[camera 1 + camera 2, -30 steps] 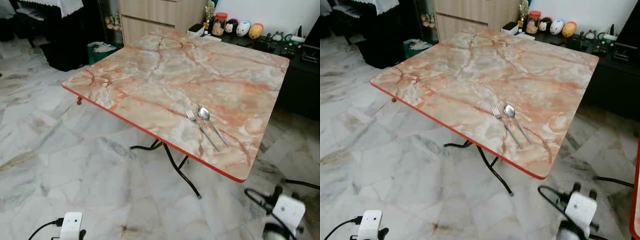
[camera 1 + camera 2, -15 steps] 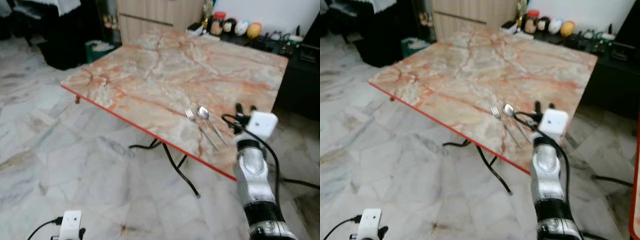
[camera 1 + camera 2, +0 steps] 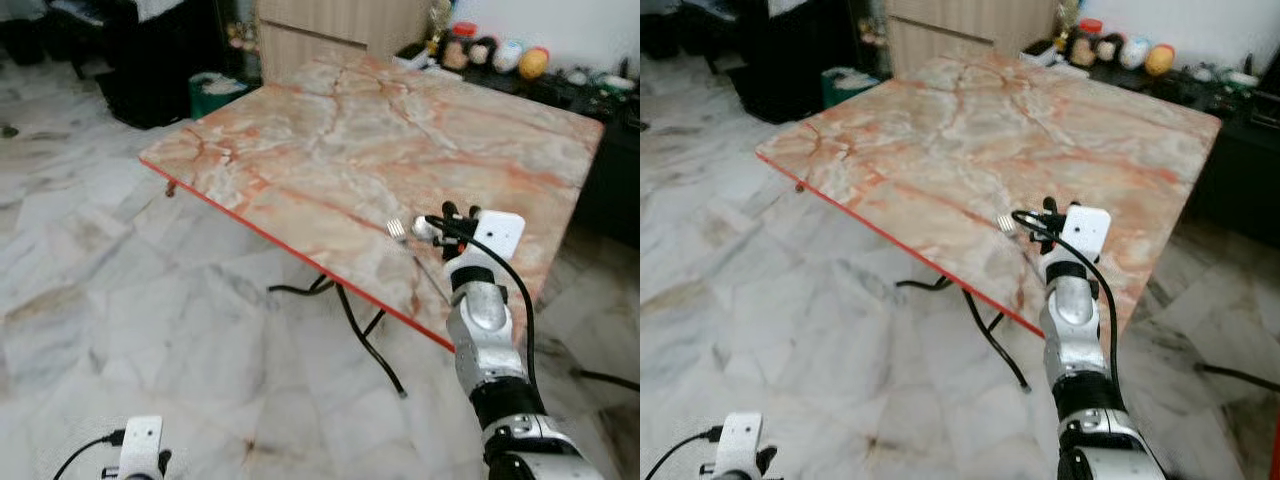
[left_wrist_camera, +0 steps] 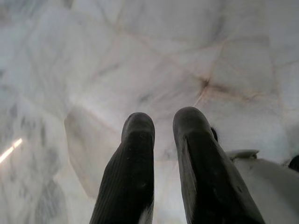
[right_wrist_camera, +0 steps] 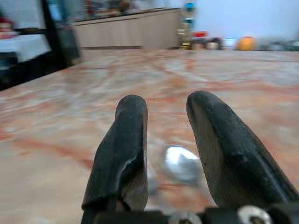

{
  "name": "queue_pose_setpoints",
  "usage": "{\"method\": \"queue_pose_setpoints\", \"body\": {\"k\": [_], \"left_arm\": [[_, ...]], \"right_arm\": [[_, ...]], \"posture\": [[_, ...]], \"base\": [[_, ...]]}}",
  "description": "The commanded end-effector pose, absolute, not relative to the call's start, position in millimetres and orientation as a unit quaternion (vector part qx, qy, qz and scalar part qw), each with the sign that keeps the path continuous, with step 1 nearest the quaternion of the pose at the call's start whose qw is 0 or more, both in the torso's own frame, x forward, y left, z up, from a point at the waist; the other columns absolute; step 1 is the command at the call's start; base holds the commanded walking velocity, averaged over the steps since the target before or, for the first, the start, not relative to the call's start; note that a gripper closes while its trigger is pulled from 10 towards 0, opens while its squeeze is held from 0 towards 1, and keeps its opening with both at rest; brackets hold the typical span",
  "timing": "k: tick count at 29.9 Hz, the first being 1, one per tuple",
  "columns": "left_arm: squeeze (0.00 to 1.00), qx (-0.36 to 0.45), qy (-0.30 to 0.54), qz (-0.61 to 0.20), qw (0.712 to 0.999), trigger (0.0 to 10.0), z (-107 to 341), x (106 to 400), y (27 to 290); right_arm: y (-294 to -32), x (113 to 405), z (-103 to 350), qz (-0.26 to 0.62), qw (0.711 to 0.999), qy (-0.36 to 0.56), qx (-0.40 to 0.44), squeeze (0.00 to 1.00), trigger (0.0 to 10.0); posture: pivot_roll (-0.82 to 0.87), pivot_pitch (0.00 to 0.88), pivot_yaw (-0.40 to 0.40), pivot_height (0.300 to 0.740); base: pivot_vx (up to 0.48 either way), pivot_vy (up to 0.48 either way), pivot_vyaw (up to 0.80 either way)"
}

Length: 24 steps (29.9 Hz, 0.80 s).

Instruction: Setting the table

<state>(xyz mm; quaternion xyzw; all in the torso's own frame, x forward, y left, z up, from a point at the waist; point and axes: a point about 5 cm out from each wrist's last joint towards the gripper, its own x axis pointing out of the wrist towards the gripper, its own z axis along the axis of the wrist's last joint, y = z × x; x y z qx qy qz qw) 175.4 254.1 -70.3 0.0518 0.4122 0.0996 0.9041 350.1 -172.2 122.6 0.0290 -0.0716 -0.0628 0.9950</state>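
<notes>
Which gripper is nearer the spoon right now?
Right. The right gripper hovers over the spoon on the table, fingers open around its bowl. The left gripper hangs low over the floor, far from it.

Right arm: a second ago it hung low beside the table's near corner; now it is raised and reaches over the table [image 3: 300, 150] edge.
Right gripper [image 3: 452, 214]: has come forward since half a second ago, from beside the cutlery handles to above the spoon's bowl.
Right fingers [image 5: 126, 140]: parted, with the spoon [image 5: 180, 163] lying on the tabletop between them, in the right wrist view.
Spoon handle: earlier plain to see, now hidden behind the wrist.
Fork [image 3: 397, 230]: now its tines and part of its handle show, just left of the gripper.
Camera: whole view has shifted slightly; the table sits further right in frame.
</notes>
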Motion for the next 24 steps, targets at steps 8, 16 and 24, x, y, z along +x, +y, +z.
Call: {"method": "queue_pose_setpoints", "body": {"k": [8, 16, 24], "left_arm": [[0.00, 0.049, 0.426, 0.106, 0.897, 10.0, -74.1, 165.9, 256.7], [0.00, 0.046, 0.423, 0.105, 0.899, 10.0, -73.2, 167.6, 257.0], [0.00, 0.040, 0.422, 0.104, 0.900, 10.0, -73.9, 167.4, 254.9]], "right_arm": [[-170.6, 351.0, 120.1, -0.059, 0.995, -0.071, 0.031, 0.00, 10.0], [-173.3, 352.2, 119.7, -0.066, 0.995, -0.067, 0.034, 0.00, 10.0], [-178.7, 353.2, 115.2, -0.089, 0.994, -0.050, 0.034, 0.00, 10.0]], "posture": [[0.01, 0.000, -0.016, 0.740], [0.01, 0.000, -0.021, 0.740], [0.01, 0.000, -0.025, 0.740]], "base": [[0.000, 0.000, 0.80], [0.000, 0.000, 0.18], [0.000, 0.000, -0.06]]}}
